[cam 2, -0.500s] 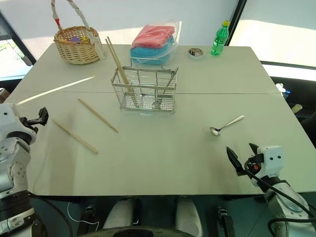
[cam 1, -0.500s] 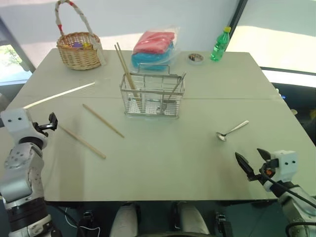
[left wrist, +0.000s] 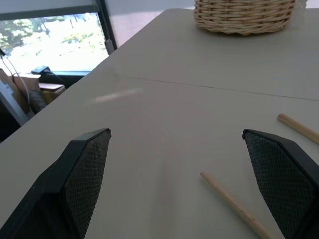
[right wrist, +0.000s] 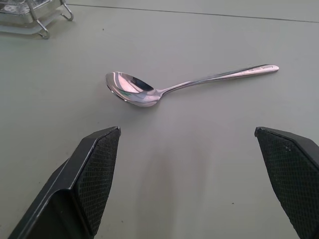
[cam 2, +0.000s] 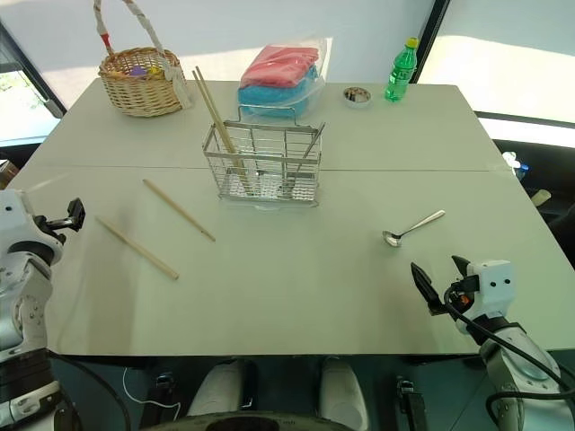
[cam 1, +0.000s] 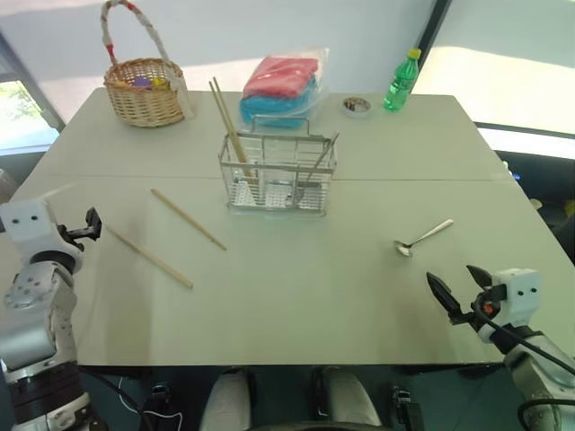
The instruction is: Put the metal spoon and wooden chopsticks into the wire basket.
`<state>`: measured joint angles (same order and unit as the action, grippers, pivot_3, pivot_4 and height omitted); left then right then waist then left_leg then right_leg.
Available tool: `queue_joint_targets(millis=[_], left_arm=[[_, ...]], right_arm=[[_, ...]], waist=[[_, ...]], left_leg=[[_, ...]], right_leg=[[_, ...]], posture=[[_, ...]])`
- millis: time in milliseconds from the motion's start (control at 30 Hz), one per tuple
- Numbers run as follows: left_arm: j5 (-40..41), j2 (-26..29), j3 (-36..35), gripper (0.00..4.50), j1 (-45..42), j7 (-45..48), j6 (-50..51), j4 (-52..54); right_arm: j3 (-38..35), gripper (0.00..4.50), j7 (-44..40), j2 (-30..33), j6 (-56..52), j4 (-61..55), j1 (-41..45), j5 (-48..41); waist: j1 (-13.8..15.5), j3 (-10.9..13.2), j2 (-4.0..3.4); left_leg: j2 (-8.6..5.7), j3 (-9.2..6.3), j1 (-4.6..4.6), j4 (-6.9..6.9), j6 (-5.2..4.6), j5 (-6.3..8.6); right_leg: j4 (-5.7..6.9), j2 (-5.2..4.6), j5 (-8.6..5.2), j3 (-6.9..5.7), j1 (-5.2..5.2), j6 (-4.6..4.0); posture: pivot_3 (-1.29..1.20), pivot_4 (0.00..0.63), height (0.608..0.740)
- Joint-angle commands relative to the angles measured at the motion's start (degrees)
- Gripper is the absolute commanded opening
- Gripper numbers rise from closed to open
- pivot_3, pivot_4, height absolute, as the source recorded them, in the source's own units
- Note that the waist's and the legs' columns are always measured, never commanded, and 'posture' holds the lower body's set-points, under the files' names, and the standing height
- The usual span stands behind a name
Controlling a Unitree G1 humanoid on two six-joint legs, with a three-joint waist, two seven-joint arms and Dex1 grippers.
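Right claw (cam 2: 440, 285): fingers spread wide, holding nothing, hanging just over the near right edge of the surface (cam 2: 296, 287), pointing forward and slightly down. Spoon (right wrist: 149, 92) lies flat just ahead of it, apart from both fingers, bowl toward the claw, handle angled away to the right.

Left claw (cam 1: 92, 222): also wide open and empty, roughly level, over the left edge of the surface and aimed forward. Two loose chopsticks lie flat in front of it: near chopstick (cam 1: 148, 257) has its end just ahead of the fingers, not touching; second chopstick (cam 1: 188, 219) is a bit farther in, roughly parallel, both running diagonally.

Wire basket (cam 1: 277, 171) stands upright mid-surface, well apart from both claws. Inside: a pair of chopsticks (cam 1: 229, 130) leaning at the left end with tips sticking up past the rim, and one dark thin utensil (cam 1: 316, 164) leaning at the right end; can't tell what it is.

Behind it: wicker basket (cam 1: 144, 90) at far left with small coloured bits inside, bagged red and blue bundle (cam 1: 280, 86), small round dish (cam 1: 357, 106), green bottle (cam 1: 401, 81).
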<state>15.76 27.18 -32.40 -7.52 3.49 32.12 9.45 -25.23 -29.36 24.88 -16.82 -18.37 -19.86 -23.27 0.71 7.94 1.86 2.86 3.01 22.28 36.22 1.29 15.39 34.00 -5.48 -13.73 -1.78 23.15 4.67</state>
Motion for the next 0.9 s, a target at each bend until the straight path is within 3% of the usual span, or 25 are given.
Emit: queue_joint_targets(millis=[33,600,733,900], left_arm=[[0.4,0.9,-1.0,4.48,-0.7,0.2,-0.3,1.4],[1.1,1.3,-0.7,4.48,-1.9,0.8,0.9,1.8],[4.3,2.7,1.2,4.48,-2.7,6.0,3.0,3.4],[12.3,6.7,6.5,4.48,-5.5,17.8,7.4,7.7]], right_arm=[[-0.4,4.5,0.3,0.5,0.6,-0.5,0.5,0.0],[-0.8,4.5,-0.2,2.3,0.7,1.0,2.8,0.4],[-1.5,4.5,-2.3,7.5,0.3,2.5,6.5,0.7],[0.8,4.5,-9.8,19.6,3.5,9.2,14.9,4.4]], waist=[[0.0,0.0,0.0],[0.0,0.0,0.0],[0.0,0.0,-0.02],[0.0,0.0,-0.03]], left_leg=[[0.0,0.0,0.0,0.0,0.0,0.0],[-0.01,0.03,0.0,0.01,0.0,0.0],[-0.03,0.05,0.0,0.05,-0.01,-0.01],[-0.05,0.07,-0.01,0.09,-0.01,-0.01]], right_leg=[[0.0,0.0,0.0,0.0,0.0,0.0],[0.0,0.01,0.0,0.0,-0.03,0.0],[0.01,0.01,0.0,0.0,-0.04,0.0],[0.02,0.03,0.0,0.0,-0.07,0.0]], posture=[[0.0,0.15,0.723],[0.0,0.15,0.723],[0.0,0.15,0.723],[0.0,0.15,0.723]])
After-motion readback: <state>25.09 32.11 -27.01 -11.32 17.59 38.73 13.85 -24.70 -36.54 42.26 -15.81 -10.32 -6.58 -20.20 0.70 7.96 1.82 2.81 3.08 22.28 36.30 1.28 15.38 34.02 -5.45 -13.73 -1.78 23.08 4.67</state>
